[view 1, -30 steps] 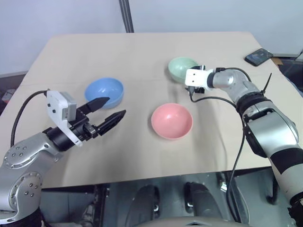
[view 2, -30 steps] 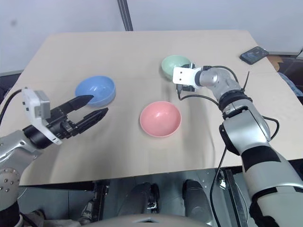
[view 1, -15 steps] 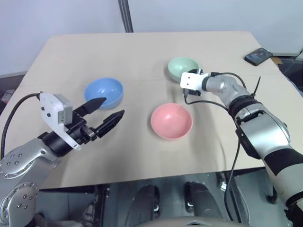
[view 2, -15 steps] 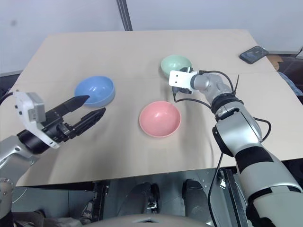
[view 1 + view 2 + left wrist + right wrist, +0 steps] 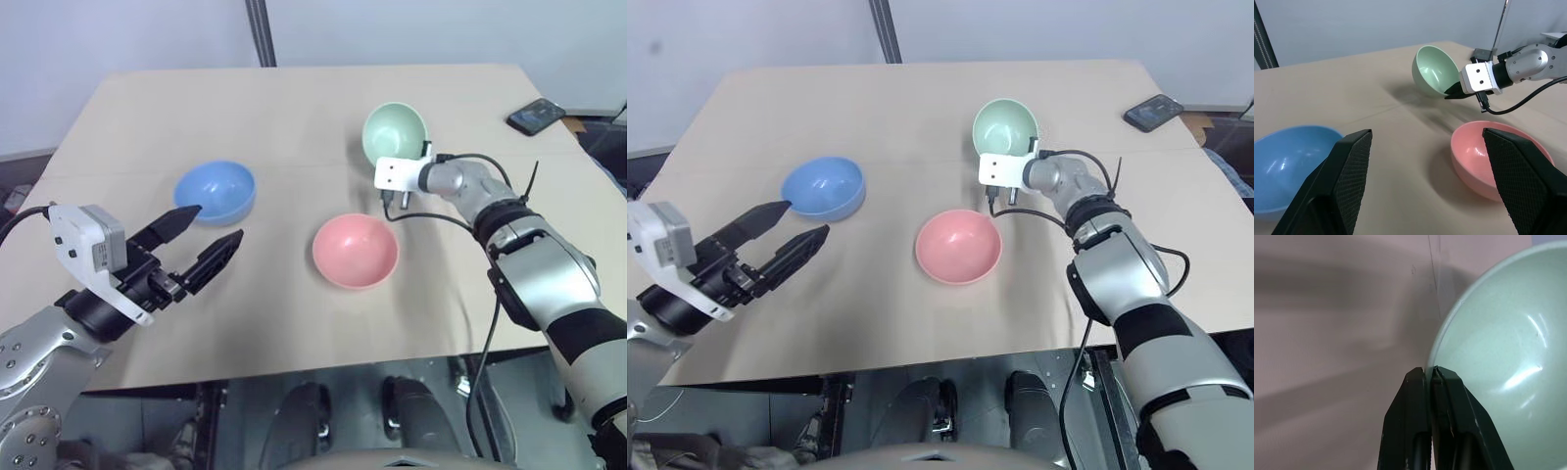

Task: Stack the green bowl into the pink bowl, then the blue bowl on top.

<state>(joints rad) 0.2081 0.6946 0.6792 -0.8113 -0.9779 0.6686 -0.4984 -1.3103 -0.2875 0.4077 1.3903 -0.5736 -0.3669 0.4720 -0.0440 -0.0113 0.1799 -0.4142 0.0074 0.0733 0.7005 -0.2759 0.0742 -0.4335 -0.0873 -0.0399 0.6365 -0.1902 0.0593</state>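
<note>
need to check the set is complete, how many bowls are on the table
3. The blue bowl sits toward the left, the pink bowl near the middle front, and the green bowl is farther back, tilted, its rim pinched by the right gripper. None looks hidden.

Green bowl [image 5: 1508, 342] glossy smooth plastic; table [image 5: 294, 108] matt tan.

The right gripper [image 5: 1429, 374] has pinched the rim of the small mint-green plastic bowl [image 5: 394, 130], now tipped up on edge, while the left gripper [image 5: 204, 235] drew back.

open tabletop [image 5: 294, 117] around bowls, phone [image 5: 535, 117] at far right corner
</note>
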